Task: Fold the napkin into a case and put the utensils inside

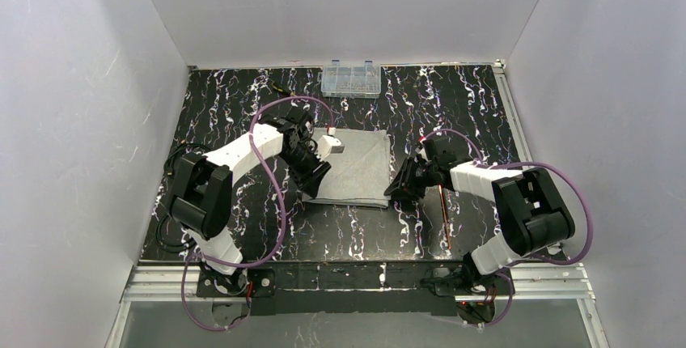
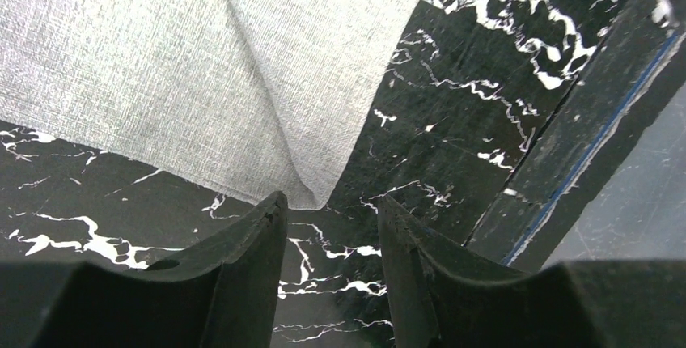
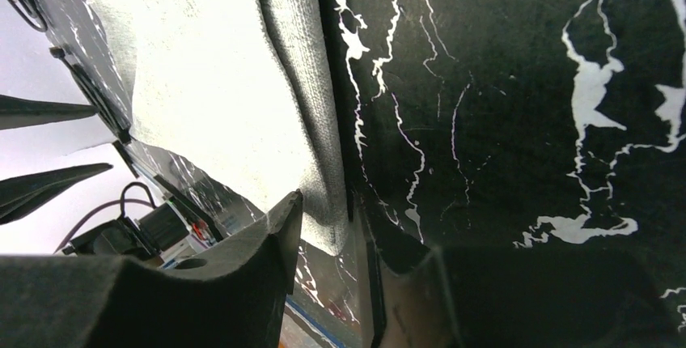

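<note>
The light-grey napkin [image 1: 356, 170] lies folded into a rectangle on the black marbled table. My left gripper [image 1: 314, 180] is at its near left corner. In the left wrist view the left gripper [image 2: 332, 199] is open with only table between its fingers, and the napkin [image 2: 202, 65] has its corner just beyond the tips. My right gripper [image 1: 399, 188] is at the near right corner. It is open [image 3: 328, 202], and the napkin [image 3: 218, 81] has its thick folded edge reaching in between the fingertips. A thin copper utensil [image 1: 445, 218] lies on the table under the right arm.
A clear plastic compartment box [image 1: 350, 78] stands at the table's back edge. White walls close in the left, right and back sides. The table's front rail [image 2: 599, 137] runs well clear of the left gripper.
</note>
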Robot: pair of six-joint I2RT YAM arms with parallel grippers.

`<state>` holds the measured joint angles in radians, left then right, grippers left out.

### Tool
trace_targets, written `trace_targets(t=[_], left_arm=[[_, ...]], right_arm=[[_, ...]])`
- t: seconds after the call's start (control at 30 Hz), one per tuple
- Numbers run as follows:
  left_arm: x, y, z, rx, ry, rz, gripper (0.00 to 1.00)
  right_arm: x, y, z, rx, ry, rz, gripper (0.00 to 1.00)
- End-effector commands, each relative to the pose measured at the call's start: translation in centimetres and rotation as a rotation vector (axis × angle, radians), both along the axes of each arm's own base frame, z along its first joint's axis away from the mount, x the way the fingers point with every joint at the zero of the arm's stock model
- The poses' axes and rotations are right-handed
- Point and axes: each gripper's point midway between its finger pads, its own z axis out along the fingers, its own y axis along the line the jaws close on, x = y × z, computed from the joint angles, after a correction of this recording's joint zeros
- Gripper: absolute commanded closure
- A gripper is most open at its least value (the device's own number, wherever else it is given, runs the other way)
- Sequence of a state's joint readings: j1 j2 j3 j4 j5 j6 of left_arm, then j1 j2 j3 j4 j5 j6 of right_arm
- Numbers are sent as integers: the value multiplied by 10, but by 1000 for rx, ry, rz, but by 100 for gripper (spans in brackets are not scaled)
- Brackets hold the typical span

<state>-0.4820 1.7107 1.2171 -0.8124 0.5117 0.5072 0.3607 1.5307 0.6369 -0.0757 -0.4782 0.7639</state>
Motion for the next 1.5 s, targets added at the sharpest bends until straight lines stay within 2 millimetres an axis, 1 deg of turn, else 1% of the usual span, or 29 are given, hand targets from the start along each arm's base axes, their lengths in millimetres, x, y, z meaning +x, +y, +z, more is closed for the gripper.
trace_targets(t=[0.0,0.17,0.3,0.47,0.63,0.67,0.7,0.77,0.97,1.07,1.27,1.47], left_arm=[[-1,13,-14,66,-30,-24,58],[9,24,-25,128,-90,-6,64],[11,24,-27,129,-106,3,66],[10,23,-25,120,-103,4,66],[8,22,-22,106,-97,6,67],[7,21,-21,101,-95,7,67],[7,20,-20,97,-93,7,67],[6,19,-19,92,-87,6,67],[5,18,-17,83,-86,6,67],[4,18,-16,80,-83,6,67],[3,13,-4,53,-77,9,67],[5,8,12,24,-85,17,67]], right_arm=[[3,5,3,32,-23,6,67],[5,6,11,43,-37,6,87],[4,4,16,26,-46,7,94],[3,1,23,11,-56,4,95],[1,-1,29,6,-68,5,93],[0,-2,30,4,-69,7,92],[0,-3,30,-2,-69,8,89],[-2,-5,26,-22,-59,17,78],[-2,-6,24,-35,-53,23,76],[-4,-6,22,-39,-44,27,77],[-5,-4,25,-30,-53,23,88],[-7,0,23,-17,-38,14,97]])
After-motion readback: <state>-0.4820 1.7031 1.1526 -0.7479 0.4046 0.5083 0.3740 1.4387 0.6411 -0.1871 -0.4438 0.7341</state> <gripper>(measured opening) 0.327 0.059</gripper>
